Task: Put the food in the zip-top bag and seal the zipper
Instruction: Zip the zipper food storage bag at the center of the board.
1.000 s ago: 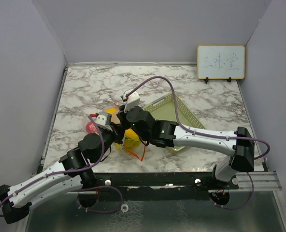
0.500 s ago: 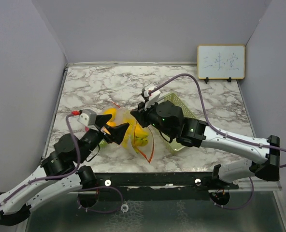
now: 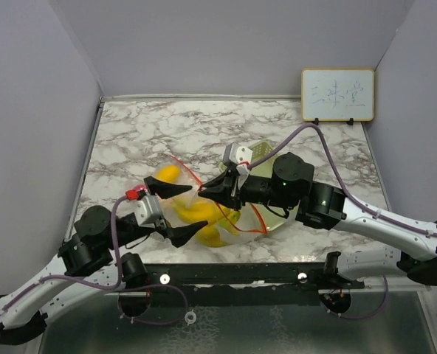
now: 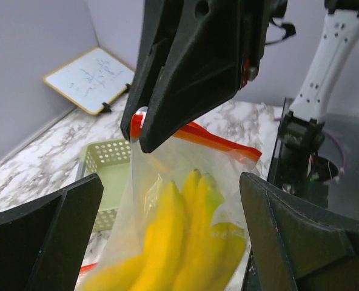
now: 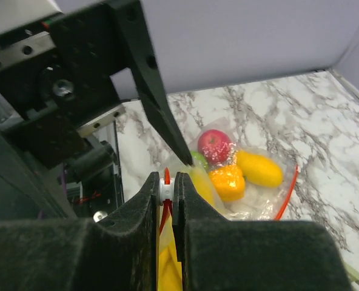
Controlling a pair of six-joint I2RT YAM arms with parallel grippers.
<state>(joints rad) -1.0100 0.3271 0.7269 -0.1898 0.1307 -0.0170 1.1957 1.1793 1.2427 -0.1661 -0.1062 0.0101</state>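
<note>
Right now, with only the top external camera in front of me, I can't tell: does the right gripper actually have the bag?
Observer: Yes. In the right wrist view the right gripper is shut on the zipper at a corner of the zip-top bag.
Operator: What's inside?
Observer: The left wrist view shows yellow bananas hanging inside, below the strip.
Operator: Anything hidden from me?
Observer: A red round piece beside an orange piece, in clear plastic on the marble table.
</note>
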